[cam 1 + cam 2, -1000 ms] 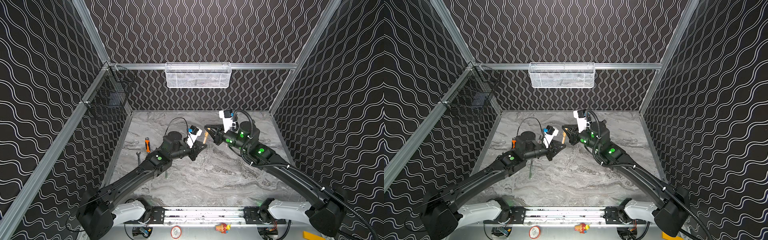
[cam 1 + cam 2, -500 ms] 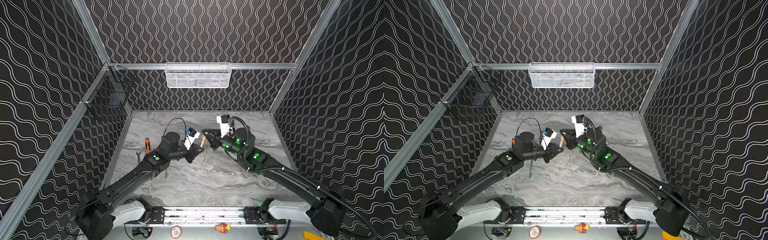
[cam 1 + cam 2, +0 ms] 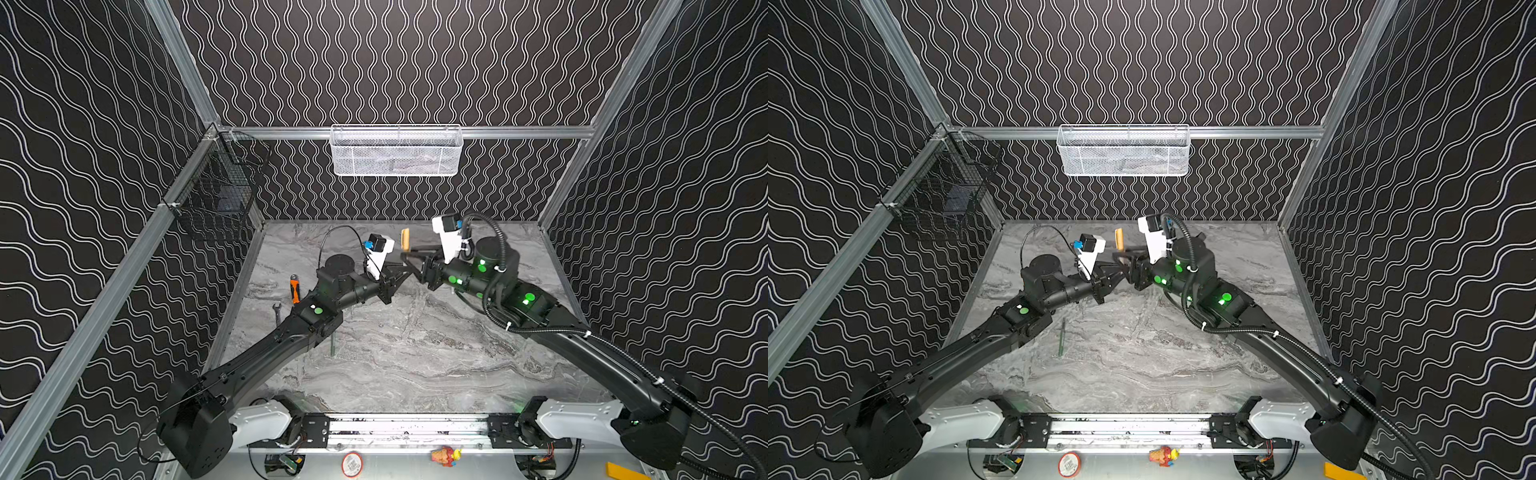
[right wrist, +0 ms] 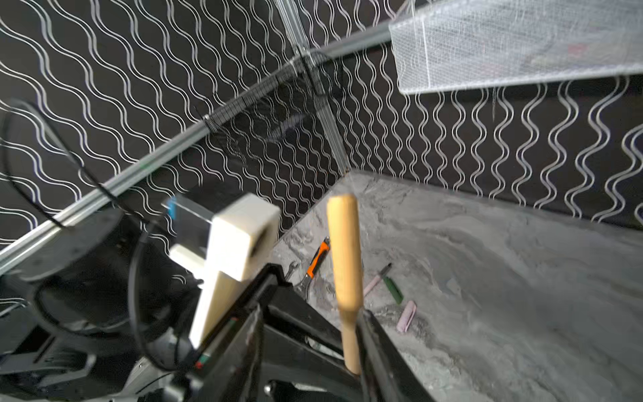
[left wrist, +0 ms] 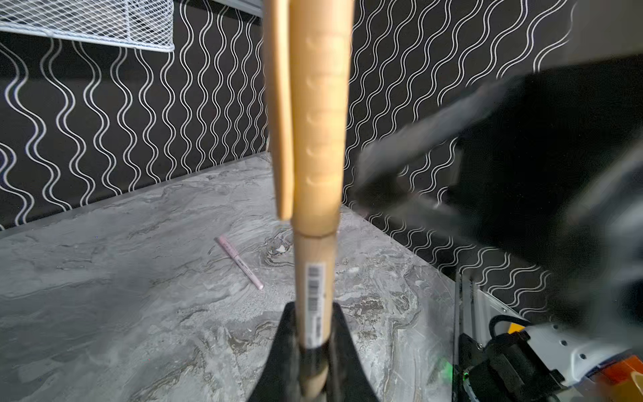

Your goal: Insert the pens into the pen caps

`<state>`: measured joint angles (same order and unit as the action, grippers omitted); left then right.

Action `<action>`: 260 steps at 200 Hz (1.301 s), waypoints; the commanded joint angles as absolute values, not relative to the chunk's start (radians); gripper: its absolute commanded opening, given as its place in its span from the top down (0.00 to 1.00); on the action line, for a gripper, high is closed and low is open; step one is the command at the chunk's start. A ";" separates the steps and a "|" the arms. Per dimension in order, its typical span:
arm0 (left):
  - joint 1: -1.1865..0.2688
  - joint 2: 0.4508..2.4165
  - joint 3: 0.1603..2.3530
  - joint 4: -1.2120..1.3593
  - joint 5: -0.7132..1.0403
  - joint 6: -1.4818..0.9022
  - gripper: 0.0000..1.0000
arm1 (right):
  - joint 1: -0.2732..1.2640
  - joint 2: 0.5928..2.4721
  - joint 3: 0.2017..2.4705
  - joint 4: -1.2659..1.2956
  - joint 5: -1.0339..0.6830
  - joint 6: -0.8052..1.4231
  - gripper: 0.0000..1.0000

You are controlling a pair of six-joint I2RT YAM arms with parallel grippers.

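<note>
Tan pen (image 5: 315, 275) upright in my left gripper (image 5: 315, 318), tan cap (image 5: 318, 121) on its upper end; right gripper (image 3: 409, 254) jaws apart.
In both top views I see the left jaws clamped low on the pen, above the table (image 3: 415, 365) toward the back, with the right gripper just beside the cap, gripping nothing. Left wrist: the jaws pinch the barcoded shaft, and a pink pen (image 5: 240, 262) lies on the table beyond. Right wrist: a green pen (image 4: 393, 289), a pink cap (image 4: 407, 315) and a tool (image 4: 318, 257) lie on the table.

Right fingers (image 5: 428, 132) in heavy blur
</note>
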<state>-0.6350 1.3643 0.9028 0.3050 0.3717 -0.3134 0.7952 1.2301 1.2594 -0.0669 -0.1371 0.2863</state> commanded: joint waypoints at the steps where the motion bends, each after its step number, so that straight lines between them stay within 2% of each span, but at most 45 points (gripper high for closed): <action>1: -0.635 1.356 0.907 0.369 0.358 -0.332 1.00 | 0.796 1.216 1.278 -0.174 -0.126 0.227 0.53; 59: -0.635 1.357 0.904 0.381 0.370 -0.344 1.00 | 0.796 1.204 1.270 -0.209 -0.119 0.191 0.60; 140: -0.634 1.355 0.901 0.386 0.373 -0.343 1.00 | 0.795 1.290 1.306 -0.105 -0.075 0.181 0.59; 160: -0.635 1.355 0.902 0.386 0.374 -0.342 1.00 | 0.793 1.304 1.300 -0.081 -0.096 0.191 0.62; 193: -0.634 1.359 0.902 0.389 0.379 -0.344 1.00 | 0.793 1.319 1.302 -0.067 -0.135 0.202 0.74; 229: -0.635 1.361 0.902 0.387 0.379 -0.341 1.00 | 0.793 1.326 1.299 -0.061 -0.162 0.212 0.77; 244: -0.635 1.363 0.903 0.388 0.383 -0.343 1.00 | 0.793 1.323 1.291 -0.051 -0.160 0.217 0.83; 260: -0.635 1.366 0.903 0.390 0.386 -0.345 1.00 | 0.793 1.322 1.285 -0.044 -0.171 0.217 0.84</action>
<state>-0.6350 1.3575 0.9024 0.3580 0.3710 -0.3401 0.7898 1.3239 1.2919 -0.0929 -0.1246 0.2012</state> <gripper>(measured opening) 0.112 0.162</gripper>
